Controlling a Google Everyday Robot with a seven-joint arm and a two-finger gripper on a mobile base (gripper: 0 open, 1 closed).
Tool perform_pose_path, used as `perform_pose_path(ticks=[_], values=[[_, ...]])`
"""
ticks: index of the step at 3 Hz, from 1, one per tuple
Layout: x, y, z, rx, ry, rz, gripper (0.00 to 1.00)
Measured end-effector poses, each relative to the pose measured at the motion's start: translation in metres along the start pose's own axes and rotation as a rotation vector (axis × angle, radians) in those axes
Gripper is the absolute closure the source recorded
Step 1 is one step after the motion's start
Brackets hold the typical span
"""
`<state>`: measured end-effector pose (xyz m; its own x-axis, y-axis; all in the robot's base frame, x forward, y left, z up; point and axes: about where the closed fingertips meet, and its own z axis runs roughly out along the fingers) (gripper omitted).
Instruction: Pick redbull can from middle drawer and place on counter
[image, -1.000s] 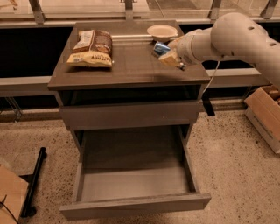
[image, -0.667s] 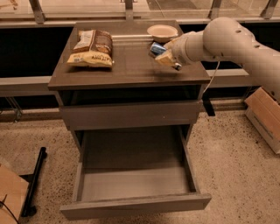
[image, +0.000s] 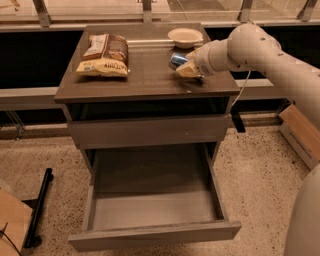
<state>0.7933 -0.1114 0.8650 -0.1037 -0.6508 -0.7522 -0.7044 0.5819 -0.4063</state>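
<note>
The redbull can (image: 175, 60), silver and blue, is tilted at the right rear of the counter (image: 145, 80), low over its top. My gripper (image: 186, 68) reaches in from the right and is opening at the can; its pale fingers (image: 189, 71) cover the can's right side. I cannot tell whether the can touches the counter. The middle drawer (image: 152, 235) is pulled wide open below, and its grey floor holds nothing.
A yellow-brown chip bag (image: 105, 54) lies on the counter's left half. A pale bowl (image: 185, 36) sits at the counter's back right, just behind the gripper. Cardboard boxes stand on the floor at the right (image: 301, 131) and lower left (image: 10, 225), beside a black bar (image: 38, 210).
My arm has moved a little to the left and down with the can, bringing it closer to the counter top. The drawer and chip bag have not moved.
</note>
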Motion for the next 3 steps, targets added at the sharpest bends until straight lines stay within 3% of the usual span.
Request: perform_pose_path(ticks=[1, 2, 3], values=[[-0.0004, 0.0017, 0.0018, -0.003, 0.000, -0.001, 0.12], [-0.0006, 0.0034, 0.0038, -0.007, 0.000, -0.001, 0.00], [-0.0006, 0.0034, 0.0038, -0.007, 0.000, -0.001, 0.00]])
